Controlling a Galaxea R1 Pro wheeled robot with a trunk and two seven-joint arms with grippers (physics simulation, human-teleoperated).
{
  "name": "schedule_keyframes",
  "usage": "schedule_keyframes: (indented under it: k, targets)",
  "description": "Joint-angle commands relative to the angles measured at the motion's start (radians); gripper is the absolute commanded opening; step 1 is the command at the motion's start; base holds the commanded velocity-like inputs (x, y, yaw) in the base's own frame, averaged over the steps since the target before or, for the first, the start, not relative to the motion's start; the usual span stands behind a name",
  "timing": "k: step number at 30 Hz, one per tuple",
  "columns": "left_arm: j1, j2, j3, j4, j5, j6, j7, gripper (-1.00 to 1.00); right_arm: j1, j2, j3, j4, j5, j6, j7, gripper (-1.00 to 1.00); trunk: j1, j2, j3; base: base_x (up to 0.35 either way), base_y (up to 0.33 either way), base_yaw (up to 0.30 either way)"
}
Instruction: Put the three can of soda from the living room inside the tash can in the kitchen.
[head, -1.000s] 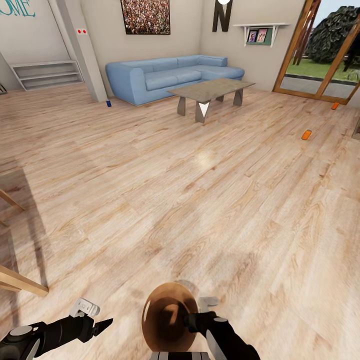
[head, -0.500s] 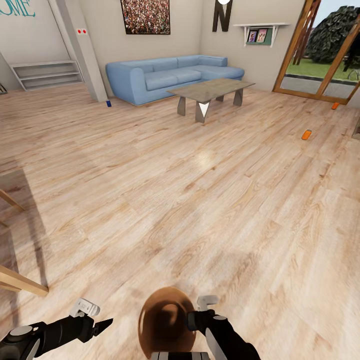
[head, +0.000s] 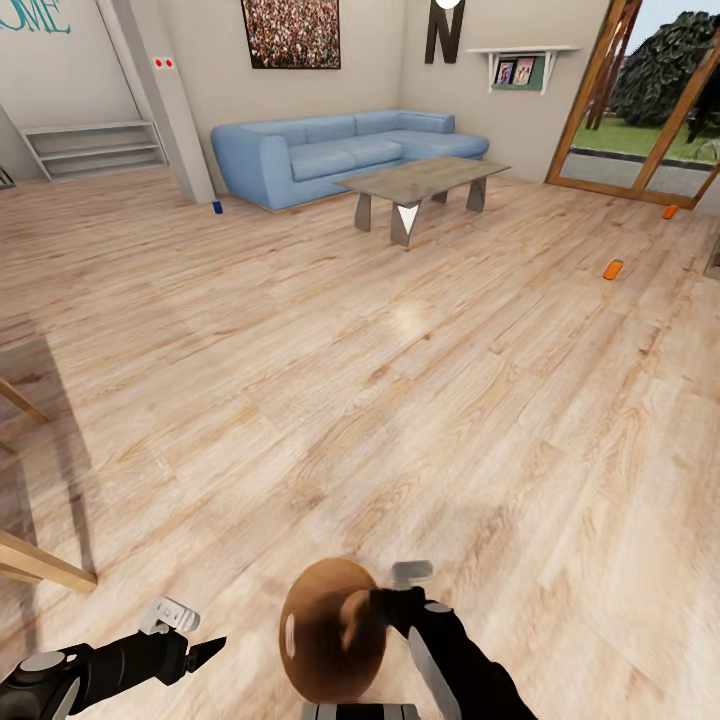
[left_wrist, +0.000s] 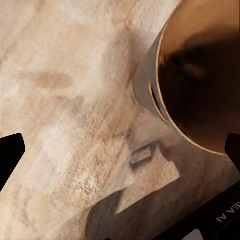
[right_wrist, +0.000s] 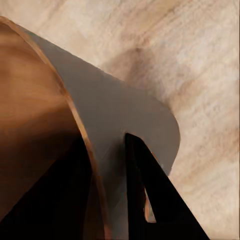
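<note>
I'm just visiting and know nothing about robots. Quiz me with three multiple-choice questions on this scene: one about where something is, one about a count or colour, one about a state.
1. Where is the blue can?
A. on the coffee table
B. on the floor by the sofa's end
C. in the bin

2. How many orange cans lie on the floor?
A. none
B. two
C. four

3. The right gripper is
A. shut on the bin's rim
B. open above a can
C. holding the sofa

Answers: 1 B, it stands beside the sofa; 2 B, one mid-floor, one near the glass doors; 3 A, the right wrist view shows fingers either side of the wall.
</note>
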Motion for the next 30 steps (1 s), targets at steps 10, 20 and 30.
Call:
schedule_keyframes:
  k: [10,20,30]
  targets:
    - [0.000,0.000,0.000,0.000,0.000,0.000,-0.001,1.00,0.001,0.000,-0.009,-0.359,-0.089,0.229,-0.008,-1.00,0.000,0.000,0.000,0.000,0.000,0.000]
    - [0.000,0.000,0.000,0.000,0.000,0.000,-0.001,1.00,0.003,0.000,-0.015,-0.631,-0.091,0.458,-0.010,-1.00,0.000,0.000,0.000,0.000,0.000,0.000]
    - [0.000,0.000,-0.007,-0.001,0.002,0.001,-0.023,1.00,0.014,-0.148,-0.171,-0.753,-0.092,0.673,0.006,-1.00,0.000,0.000,0.000,0.000,0.000,0.000]
